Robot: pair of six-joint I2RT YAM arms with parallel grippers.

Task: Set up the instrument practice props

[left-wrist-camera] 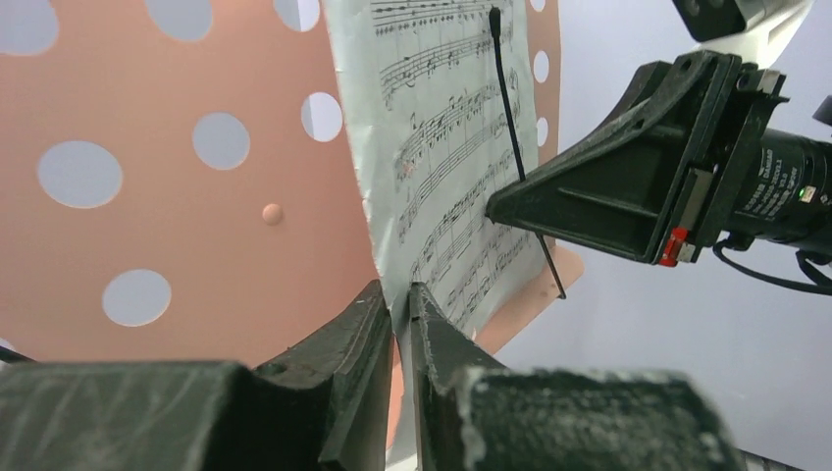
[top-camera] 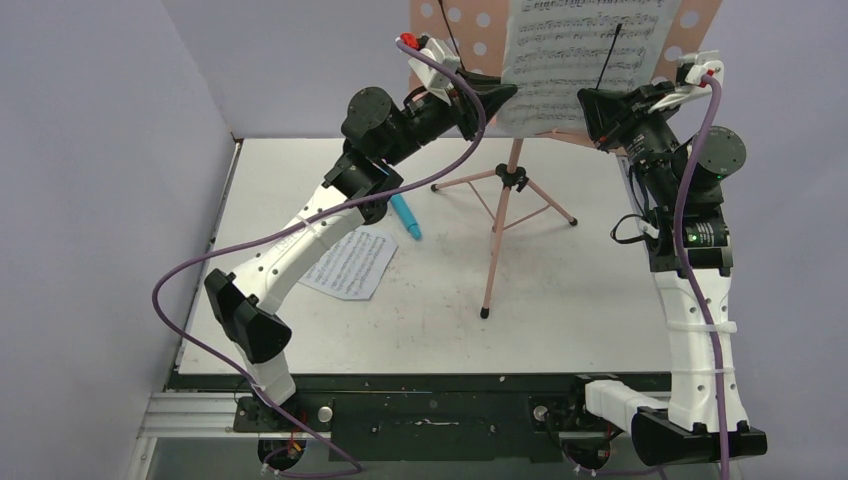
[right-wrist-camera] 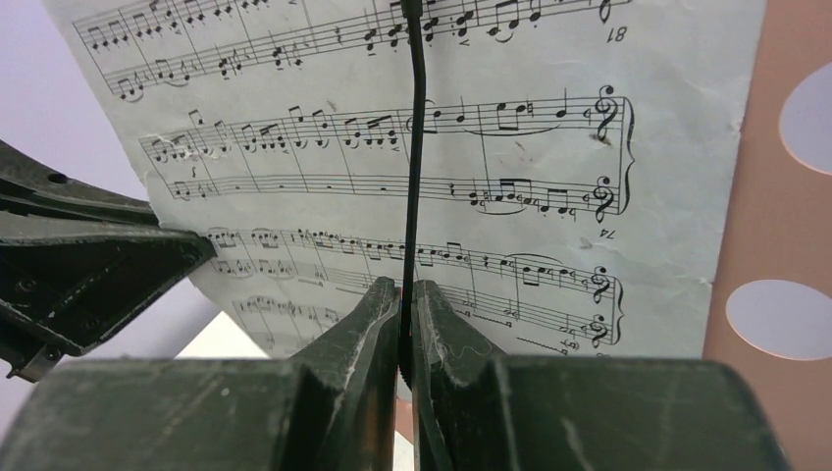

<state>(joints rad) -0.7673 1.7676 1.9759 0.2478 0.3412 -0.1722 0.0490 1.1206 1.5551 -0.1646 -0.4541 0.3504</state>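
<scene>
The pink music stand (top-camera: 497,235) stands upright on its three spread legs (top-camera: 548,203) in the far middle part of the grey worktop (top-camera: 580,300). Its plate (left-wrist-camera: 245,265), full of round holes, is at the top of the overhead view. A white sheet of music (top-camera: 575,55) lies against the front of this plate. A thin black rod (top-camera: 610,55) crosses the front of the sheet.

The left gripper (left-wrist-camera: 402,309) is raised to the lower left edge of the sheet. Its fingers are together and the edge of the paper is pinched between them. The right gripper (right-wrist-camera: 405,304) comes from the other side. Its fingers are pressed together on the lower part of the thin black rod, just in front of the printed notes. The two grippers are near each other and point toward each other, but they do not touch.

Lower on the worktop, to the left of the stand, lies a blue recorder (top-camera: 408,218), partly hidden under the left arm. A second sheet (top-camera: 350,265) lies flat just in front of it, closer to the arm bases.
</scene>
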